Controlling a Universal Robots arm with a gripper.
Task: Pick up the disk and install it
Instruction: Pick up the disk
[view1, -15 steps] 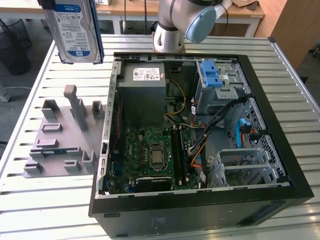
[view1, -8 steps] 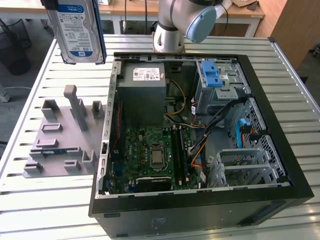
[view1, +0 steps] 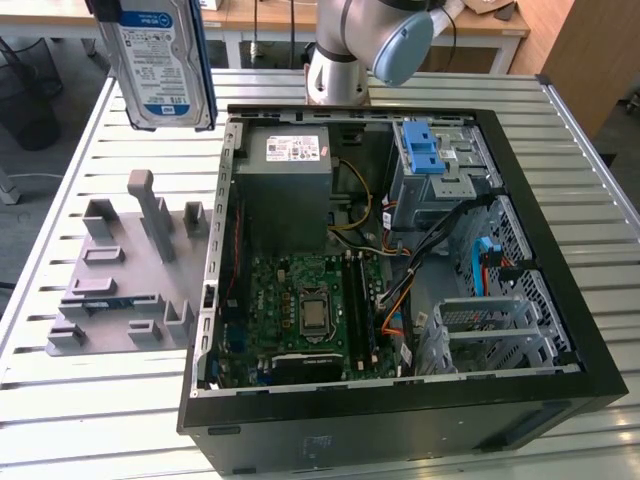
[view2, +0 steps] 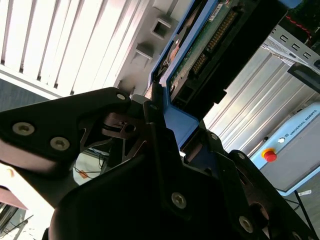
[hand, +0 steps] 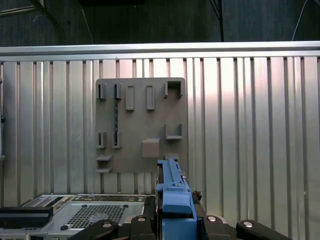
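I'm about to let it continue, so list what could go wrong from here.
1. The claw grips the disk by its thin blue frame; it could slip or tilt.
2. Loose cables cross the open case beside the drive cage; the disk could snag them going in.

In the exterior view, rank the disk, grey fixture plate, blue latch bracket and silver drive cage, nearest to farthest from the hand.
1. Disk: in the hand.
2. Grey fixture plate: outside the case, the exterior view's left.
3. Blue latch bracket: inside the case.
4. Silver drive cage: the exterior view's right.
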